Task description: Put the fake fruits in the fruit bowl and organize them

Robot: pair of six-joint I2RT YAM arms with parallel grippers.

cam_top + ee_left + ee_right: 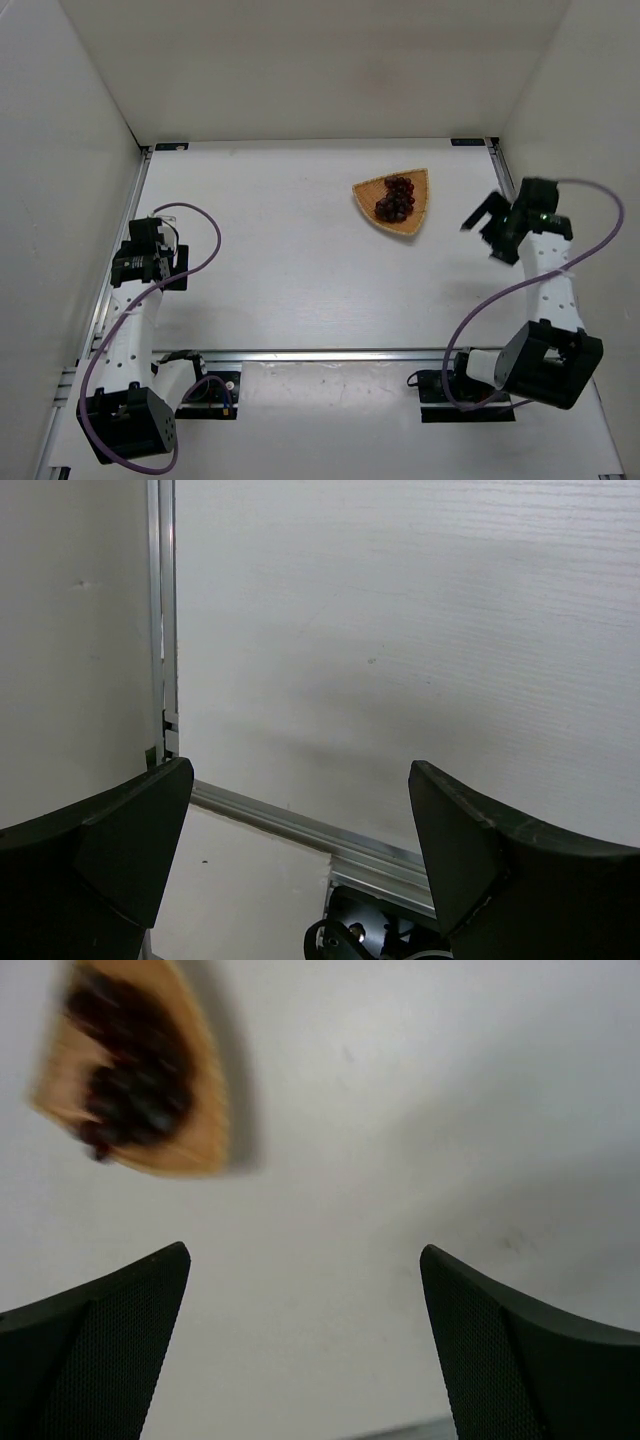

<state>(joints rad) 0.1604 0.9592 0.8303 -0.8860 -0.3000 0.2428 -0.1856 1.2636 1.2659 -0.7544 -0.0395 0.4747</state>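
The top camera is looking down from high up on the whole table. Both wrist cameras are looking from nearer. The right one is sharing the fruit bowl, at 11 o'clock.

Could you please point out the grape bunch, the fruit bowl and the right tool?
grape bunch (395,200): top external view, middle of the berries.
fruit bowl (365,191): top external view, bare left corner.
right tool (305,1255): right wrist view, midway between fingertips.

No legible text, labels, brands or numbers in any view.
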